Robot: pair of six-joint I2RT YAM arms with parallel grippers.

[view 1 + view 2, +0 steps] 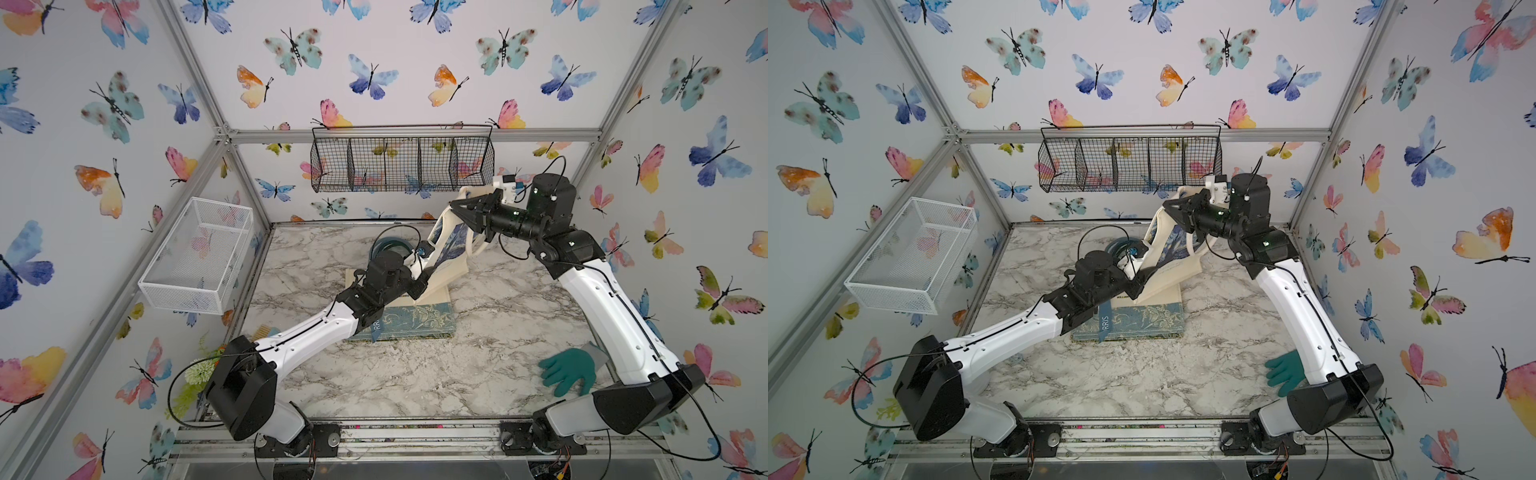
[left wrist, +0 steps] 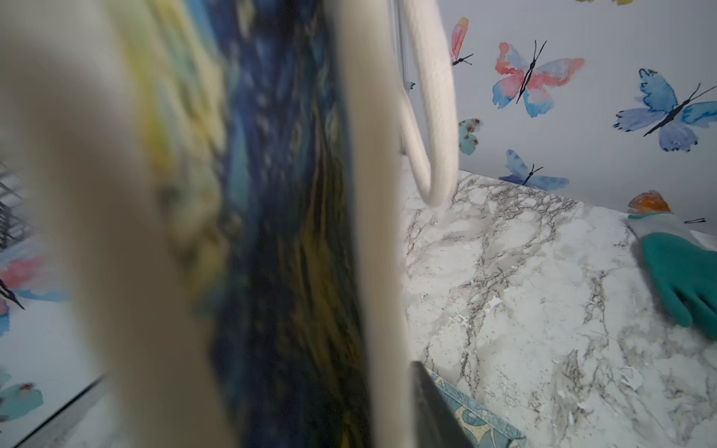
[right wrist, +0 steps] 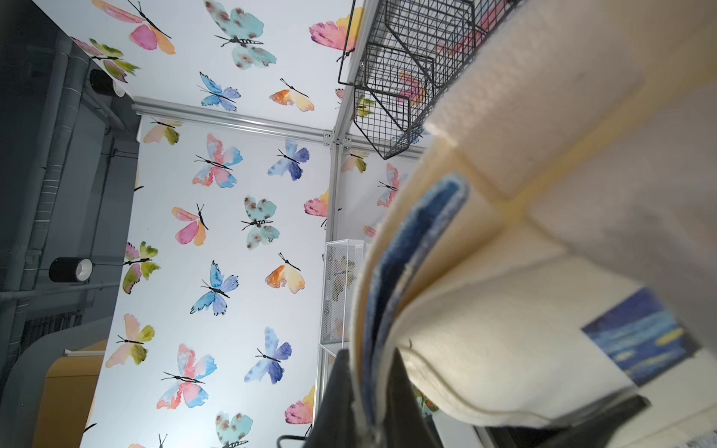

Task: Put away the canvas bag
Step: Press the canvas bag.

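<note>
Hoisted at the back of the marble table (image 1: pixel 415 374), just below the right end of the black wire basket (image 1: pixel 399 164) on the rear wall: canvas bag (image 1: pixel 452 243), cream with a swirling blue-and-yellow painted print, stretched on a slant in both top views. Clamped tight on the top hem by the right gripper (image 1: pixel 455 205), with folded cloth pinched between its two dark fingers (image 3: pixel 337 391) in the right wrist view. Pressed close against the lower part of the bag, the left gripper (image 1: pixel 428 274); its jaws partly open, any hold on the cloth impossible to tell, with the left wrist view filled by blurred print and only one dark finger (image 2: pixel 430 407) showing. Lower end of the bag in the air above a patterned blue book (image 1: pixel 415 320) lying flat near the middle of the table. One cream handle loop (image 2: pixel 438 116) dangling free beside the bag on the side toward the right edge. Near the front right corner, a teal work glove (image 1: pixel 569 372), flat on the marble beside the right arm and well apart from the bag. Fixed to the left wall, a white mesh basket (image 1: pixel 199 257).
</note>
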